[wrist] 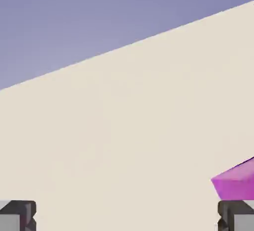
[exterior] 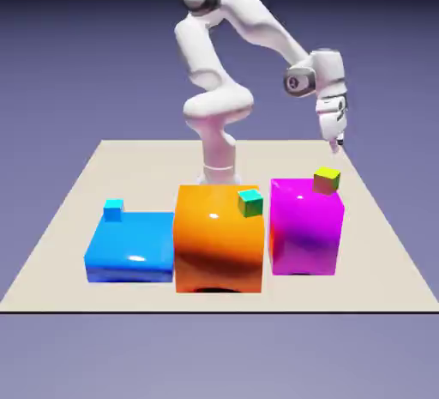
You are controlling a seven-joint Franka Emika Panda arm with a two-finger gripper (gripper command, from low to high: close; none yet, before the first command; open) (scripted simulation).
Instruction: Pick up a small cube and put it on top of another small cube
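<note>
Three small cubes show in the exterior view. A yellow-topped one (exterior: 327, 179) sits on the magenta block (exterior: 306, 227), a teal and green one (exterior: 249, 202) rests on the orange block (exterior: 218, 238), and a cyan one (exterior: 113, 208) lies on the flat blue block (exterior: 130, 248). My gripper (exterior: 337, 141) hangs in the air above and slightly behind the yellow-topped cube, touching nothing. In the hand view the gripper (wrist: 126, 217) is open, its grey fingertips (wrist: 18, 215) far apart with only bare table between them. No small cube appears in that view.
A corner of the magenta block (wrist: 237, 182) pokes in at the hand view's lower right. The beige table (exterior: 94, 174) stretches behind the three blocks, and its far edge (wrist: 124, 46) meets the violet backdrop.
</note>
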